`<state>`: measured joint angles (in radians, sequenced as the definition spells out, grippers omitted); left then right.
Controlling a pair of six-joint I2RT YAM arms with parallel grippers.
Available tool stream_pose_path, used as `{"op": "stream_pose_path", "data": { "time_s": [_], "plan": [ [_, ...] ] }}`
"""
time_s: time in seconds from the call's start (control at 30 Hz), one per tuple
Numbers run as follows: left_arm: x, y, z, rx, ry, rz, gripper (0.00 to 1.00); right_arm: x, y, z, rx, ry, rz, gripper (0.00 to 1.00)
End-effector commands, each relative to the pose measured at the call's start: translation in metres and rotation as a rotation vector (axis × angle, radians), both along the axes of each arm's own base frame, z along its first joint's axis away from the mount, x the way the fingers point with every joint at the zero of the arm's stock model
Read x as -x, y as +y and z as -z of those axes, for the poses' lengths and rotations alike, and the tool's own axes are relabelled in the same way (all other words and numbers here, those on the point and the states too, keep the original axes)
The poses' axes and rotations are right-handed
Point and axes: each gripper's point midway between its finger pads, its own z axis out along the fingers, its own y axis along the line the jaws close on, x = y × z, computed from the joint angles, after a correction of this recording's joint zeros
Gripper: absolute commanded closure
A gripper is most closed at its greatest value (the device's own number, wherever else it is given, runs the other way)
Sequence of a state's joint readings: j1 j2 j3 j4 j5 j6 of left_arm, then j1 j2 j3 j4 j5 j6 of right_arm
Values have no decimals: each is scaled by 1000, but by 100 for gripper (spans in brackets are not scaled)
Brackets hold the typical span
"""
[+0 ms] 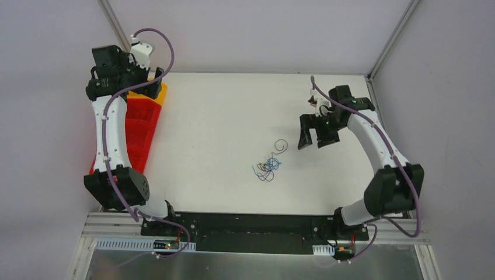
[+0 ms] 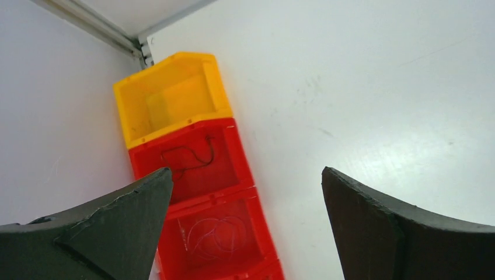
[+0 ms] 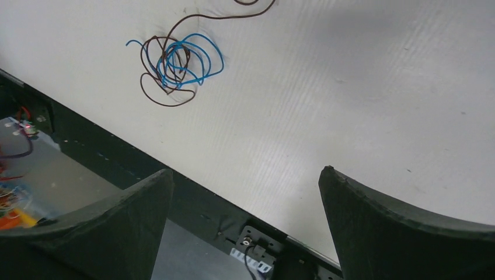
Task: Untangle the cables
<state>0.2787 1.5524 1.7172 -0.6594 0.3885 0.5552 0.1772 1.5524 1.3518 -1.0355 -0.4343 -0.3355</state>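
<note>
- Blue and dark-brown thin curly wires (image 3: 175, 64): one loose tangle flat on white matte tabletop (image 1: 222, 116), near front edge, right of centre; single dark loop trailing toward far side.
- Right gripper (image 3: 245, 175): dull black, curved, rough-edged fingers spread wide, nothing held; above table, near tangle, not touching.
- Left gripper (image 2: 245, 175): same black fingers wide apart, empty, over far-left corner.
- Yellow plastic bin (image 2: 175, 99) in corner, touching row of glossy red plastic bins (image 2: 233, 157).
- Thin dark wire (image 2: 195, 158) in first red bin; pale looped wire (image 2: 216, 233) in next.
</note>
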Motion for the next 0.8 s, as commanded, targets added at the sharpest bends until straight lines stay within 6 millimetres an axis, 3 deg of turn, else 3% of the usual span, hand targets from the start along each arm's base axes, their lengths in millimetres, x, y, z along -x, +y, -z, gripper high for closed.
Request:
{"op": "stream_pose_path", "data": {
  "time_s": [0.0,0.17,0.3,0.4,0.6,0.77],
  "plan": [
    [36,-43,-16,89,7,38,1,6,-30,-19,90,-273,-39,1],
    [90,-103,-21,224,96,200,1,16,-24,-36,28,-474,-87,1],
    [121,-142,-10,393,170,272,2,42,-3,-33,-100,-371,-170,1],
    [147,-169,13,471,248,359,1,47,7,-23,-151,-248,-240,1],
    [175,-184,49,477,338,410,1,34,42,-1,-259,-42,-221,3],
    [188,-189,75,478,394,433,1,23,84,14,-262,-39,-227,8]
  ]
}}
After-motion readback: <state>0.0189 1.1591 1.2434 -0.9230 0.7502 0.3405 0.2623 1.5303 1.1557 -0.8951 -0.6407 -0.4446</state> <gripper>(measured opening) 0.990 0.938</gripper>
